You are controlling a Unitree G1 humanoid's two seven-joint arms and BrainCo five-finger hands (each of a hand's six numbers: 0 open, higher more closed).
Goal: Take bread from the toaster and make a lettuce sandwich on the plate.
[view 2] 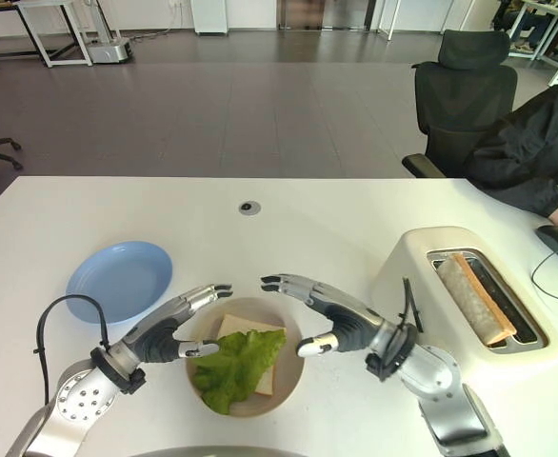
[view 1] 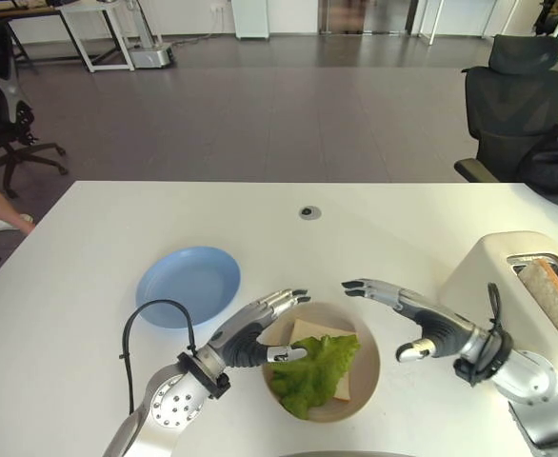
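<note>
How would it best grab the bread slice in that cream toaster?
By the top edge of the brown-crusted bread slice, pinched across its flat faces from above: only that edge rises out of the slot of the cream toaster.

I can't read any text, label, brand, number or sign on anything in either view.
</note>
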